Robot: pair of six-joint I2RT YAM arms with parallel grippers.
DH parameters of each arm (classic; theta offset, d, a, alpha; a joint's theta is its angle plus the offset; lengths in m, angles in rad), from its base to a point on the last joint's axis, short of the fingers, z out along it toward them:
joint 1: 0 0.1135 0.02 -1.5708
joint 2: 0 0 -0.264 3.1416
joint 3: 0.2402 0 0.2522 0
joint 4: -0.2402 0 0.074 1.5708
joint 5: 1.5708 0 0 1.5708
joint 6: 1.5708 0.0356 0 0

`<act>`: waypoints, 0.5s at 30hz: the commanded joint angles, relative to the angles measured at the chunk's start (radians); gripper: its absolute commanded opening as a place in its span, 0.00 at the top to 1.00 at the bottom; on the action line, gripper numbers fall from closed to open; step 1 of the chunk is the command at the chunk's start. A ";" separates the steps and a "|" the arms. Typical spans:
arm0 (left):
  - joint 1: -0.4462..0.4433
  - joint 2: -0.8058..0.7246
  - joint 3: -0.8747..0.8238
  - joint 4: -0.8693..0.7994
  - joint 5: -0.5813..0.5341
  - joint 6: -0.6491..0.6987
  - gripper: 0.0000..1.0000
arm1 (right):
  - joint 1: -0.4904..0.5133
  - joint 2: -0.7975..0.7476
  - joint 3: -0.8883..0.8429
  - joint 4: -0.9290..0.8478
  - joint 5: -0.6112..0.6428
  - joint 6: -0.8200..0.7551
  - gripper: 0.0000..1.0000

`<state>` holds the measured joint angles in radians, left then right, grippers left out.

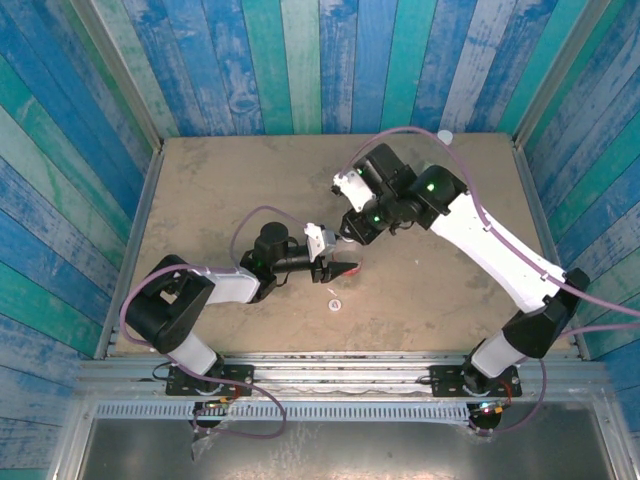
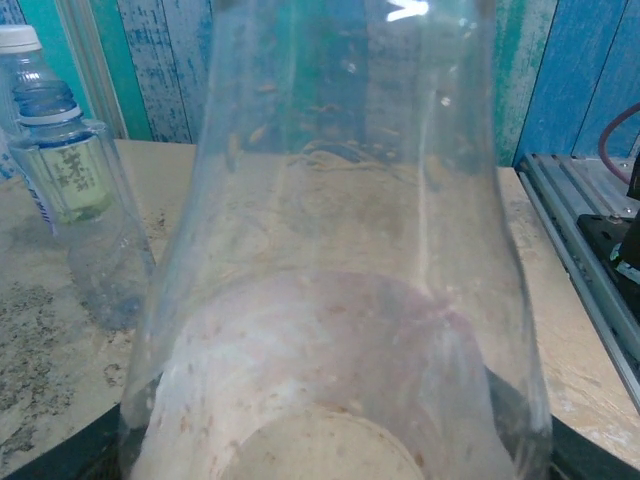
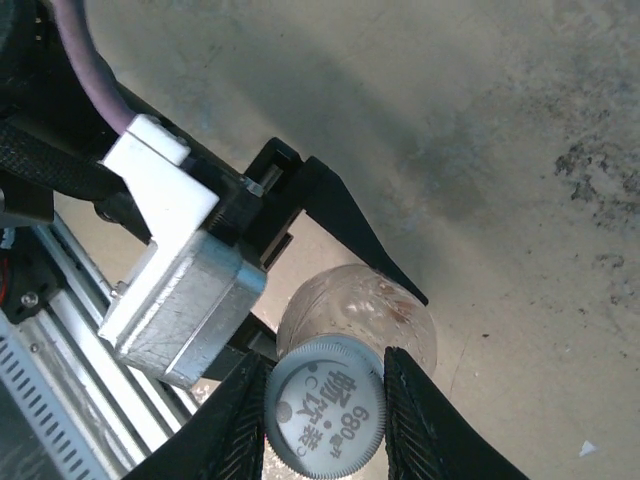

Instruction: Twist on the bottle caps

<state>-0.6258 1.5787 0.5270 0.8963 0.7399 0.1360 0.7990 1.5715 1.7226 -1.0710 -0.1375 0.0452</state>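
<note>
At centre my left claw [image 1: 342,268] grips a bottle [image 2: 340,250] by its body, a loose cap [image 1: 333,305] lying on the table [image 1: 220,190] just in front. From the right, my right claw [image 3: 326,362] pinches a cap [image 3: 325,412] over that bottle's mouth. Far right, a capped bottle [image 1: 445,136] stands at the back edge.

Tan speckled tabletop [image 1: 220,200] with one loose white cap [image 1: 333,305], capped green-labelled bottle [image 2: 70,190] upright.

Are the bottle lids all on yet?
The far bottle already wears its cap. The left fingers hold a second bottle while the right fingers pinch a second cap at its top. A loose cap waits on the table.
</note>
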 commanded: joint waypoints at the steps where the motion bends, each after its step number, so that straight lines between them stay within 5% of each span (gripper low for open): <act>1: -0.003 -0.002 -0.002 -0.031 -0.030 -0.017 0.35 | 0.047 0.003 -0.084 -0.076 0.001 -0.008 0.92; 10: -0.003 0.001 -0.005 -0.015 -0.028 -0.033 0.35 | 0.036 -0.107 -0.265 0.094 0.017 -0.203 0.88; 15: -0.003 0.007 0.001 -0.017 -0.026 -0.034 0.35 | 0.032 -0.091 -0.256 0.086 0.011 -0.179 0.91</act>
<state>-0.6262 1.5787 0.5266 0.8982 0.7372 0.1268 0.8196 1.4311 1.5063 -0.8501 -0.0902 -0.1116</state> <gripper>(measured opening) 0.650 0.307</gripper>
